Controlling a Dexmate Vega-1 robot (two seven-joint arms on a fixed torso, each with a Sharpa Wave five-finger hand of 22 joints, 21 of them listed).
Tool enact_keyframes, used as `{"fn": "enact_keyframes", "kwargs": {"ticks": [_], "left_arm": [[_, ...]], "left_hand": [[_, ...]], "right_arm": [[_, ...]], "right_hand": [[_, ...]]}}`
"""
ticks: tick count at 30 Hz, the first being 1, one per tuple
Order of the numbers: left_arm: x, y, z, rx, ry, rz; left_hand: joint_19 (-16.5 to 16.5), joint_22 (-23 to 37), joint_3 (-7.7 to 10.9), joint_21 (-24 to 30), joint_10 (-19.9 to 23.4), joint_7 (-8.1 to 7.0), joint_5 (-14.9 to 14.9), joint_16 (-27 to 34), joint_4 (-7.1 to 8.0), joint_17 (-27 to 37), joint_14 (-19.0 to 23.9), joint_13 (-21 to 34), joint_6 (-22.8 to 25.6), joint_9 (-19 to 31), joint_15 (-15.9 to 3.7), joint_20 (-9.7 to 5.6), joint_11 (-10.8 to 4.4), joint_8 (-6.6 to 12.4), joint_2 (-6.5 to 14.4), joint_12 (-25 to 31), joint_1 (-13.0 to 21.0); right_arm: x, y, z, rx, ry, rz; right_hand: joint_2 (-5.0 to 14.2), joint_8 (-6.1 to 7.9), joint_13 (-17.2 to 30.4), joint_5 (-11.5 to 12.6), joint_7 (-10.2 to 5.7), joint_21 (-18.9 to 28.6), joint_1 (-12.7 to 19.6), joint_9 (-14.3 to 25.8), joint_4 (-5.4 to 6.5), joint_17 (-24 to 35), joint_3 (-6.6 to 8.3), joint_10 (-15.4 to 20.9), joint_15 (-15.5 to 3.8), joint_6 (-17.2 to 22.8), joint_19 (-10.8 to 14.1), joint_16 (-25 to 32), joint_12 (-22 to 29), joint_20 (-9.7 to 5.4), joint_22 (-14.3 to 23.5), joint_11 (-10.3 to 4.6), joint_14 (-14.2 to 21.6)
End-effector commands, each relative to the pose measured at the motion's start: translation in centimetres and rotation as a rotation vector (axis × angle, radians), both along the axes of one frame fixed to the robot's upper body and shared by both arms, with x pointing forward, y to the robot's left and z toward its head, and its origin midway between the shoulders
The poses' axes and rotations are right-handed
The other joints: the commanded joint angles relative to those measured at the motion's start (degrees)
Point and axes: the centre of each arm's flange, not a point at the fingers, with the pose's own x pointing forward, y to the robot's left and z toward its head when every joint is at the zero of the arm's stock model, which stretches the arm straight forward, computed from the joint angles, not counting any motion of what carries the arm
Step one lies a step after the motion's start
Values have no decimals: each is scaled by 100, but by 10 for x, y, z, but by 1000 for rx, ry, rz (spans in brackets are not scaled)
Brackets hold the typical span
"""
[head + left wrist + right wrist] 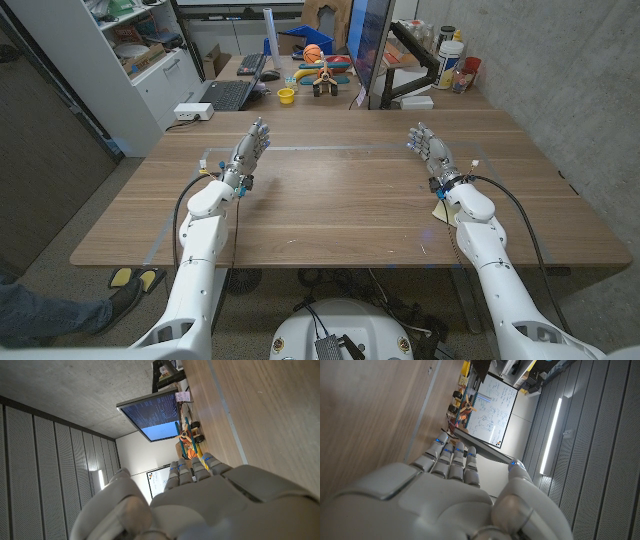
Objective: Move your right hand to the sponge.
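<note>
Sponge: small yellow flat piece [441,211] on the wooden table [330,200], just beside the right wrist and partly hidden under the right forearm, behind the right hand [430,152]. Right hand holds nothing, fingers extended and apart, pointing toward the table's far edge, above the table surface. Left hand [247,152] mirrors it on the other side, fingers extended, empty. Both white arms reach in from the near edge.
</note>
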Motion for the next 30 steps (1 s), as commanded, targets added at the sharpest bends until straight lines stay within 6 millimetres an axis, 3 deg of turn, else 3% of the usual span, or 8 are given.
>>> {"fn": "enact_keyframes", "kwargs": {"ticks": [1, 30], "left_arm": [[-1, 2, 0, 1, -1, -8], [2, 4, -4, 4, 11, -23]], "left_hand": [[-2, 29, -4, -5, 41, -7, -12, 29, -23, 31, 41, 32, 26, 23, 5, 56, 29, 19, 5, -1, 70], [-36, 31, -35, -20, 22, -37, -68, 23, -30, 33, 32, 33, 10, 24, 1, 77, 32, -3, -9, -16, 80]], "right_arm": [[-5, -5, -2, -14, -10, -25], [-14, -17, -7, -42, -28, -74]], "right_hand": [[-8, 31, 23, -3, -43, -43, 35, 20, -44, 15, 10, 41, 7, 59, 67, 23, 53, -11, 6, -8, 57], [-11, 33, 21, 0, -135, -85, 74, 25, -89, 6, 8, 176, -98, 146, 214, 35, 86, -75, 8, -117, 154]]}}
